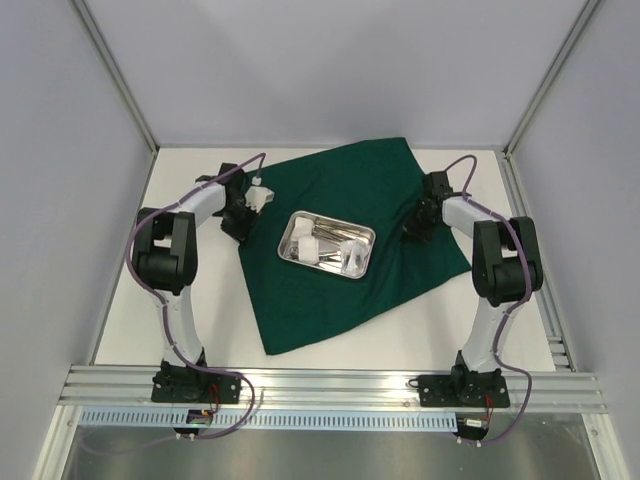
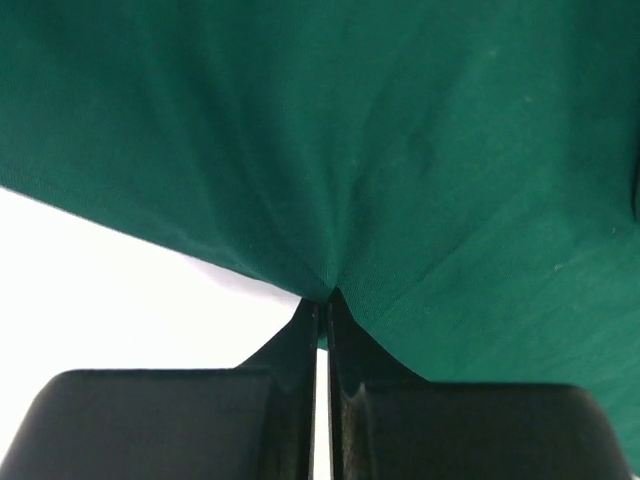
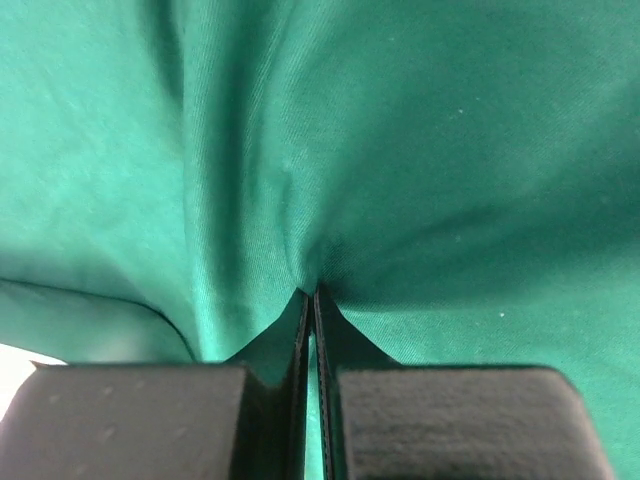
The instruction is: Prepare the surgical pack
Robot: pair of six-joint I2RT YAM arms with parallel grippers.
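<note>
cloth is pinched by left gripper and right gripper.

The top camera looks down from above and behind the arm bases, far enough off to take in the whole table and the green cloth. Each wrist camera faces forward along its own black fingers — very near the cloth, which fills most of both frames. All three views share that cloth — the left wrist view sits at its edge, with a strip of table beside it.

Steel tray on green cloth; left end effector, right end effector at cloth edges.
</note>
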